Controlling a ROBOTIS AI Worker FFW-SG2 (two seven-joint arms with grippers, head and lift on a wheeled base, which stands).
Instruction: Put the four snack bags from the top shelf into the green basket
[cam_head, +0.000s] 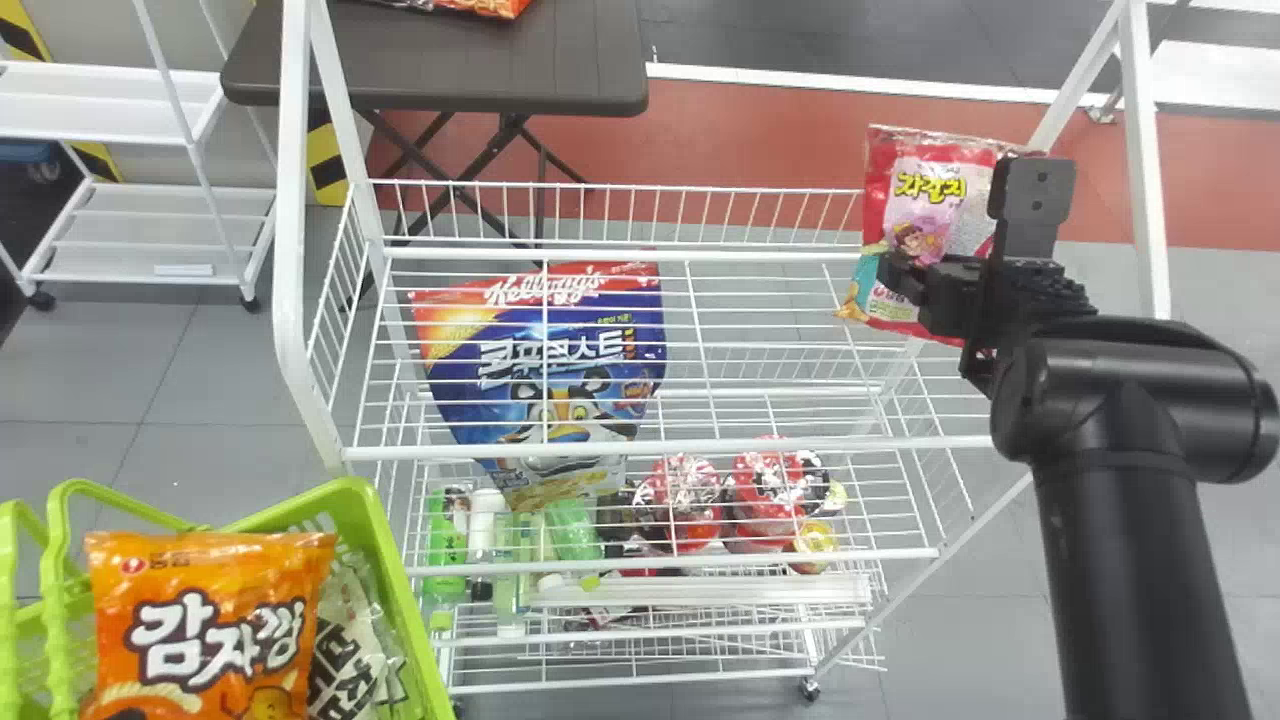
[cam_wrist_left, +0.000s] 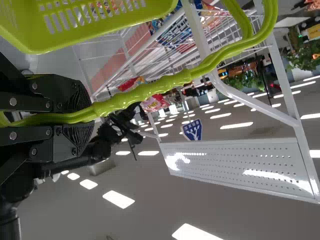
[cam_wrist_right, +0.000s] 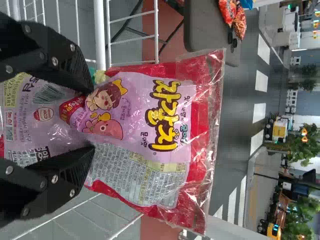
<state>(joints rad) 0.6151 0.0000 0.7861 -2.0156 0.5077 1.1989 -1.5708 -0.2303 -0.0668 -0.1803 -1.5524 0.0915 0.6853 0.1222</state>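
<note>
The right gripper (cam_head: 948, 238) is at the right end of the wire rack's top shelf (cam_head: 640, 255), with a red and pink snack bag (cam_head: 920, 195) between its fingers. Seen from the right wrist, the gripper (cam_wrist_right: 93, 115) is shut on that bag (cam_wrist_right: 165, 120), which creases between the pads and flares out beyond the tips. The left gripper (cam_wrist_left: 94, 116) is shut on a handle (cam_wrist_left: 145, 92) of the green basket (cam_wrist_left: 95, 22). Inside the basket (cam_head: 395, 560) lie an orange snack bag (cam_head: 215, 610) and a white bag (cam_head: 345, 640) with black lettering.
A blue cereal bag (cam_head: 550, 370) shows through the top shelf's wires. Bottles (cam_head: 450, 550) and red packages (cam_head: 770, 490) sit lower in the rack. White posts (cam_head: 1145, 160) rise at its sides. Behind stands a dark table (cam_head: 500, 60), with a white cart (cam_head: 160, 220) to its left.
</note>
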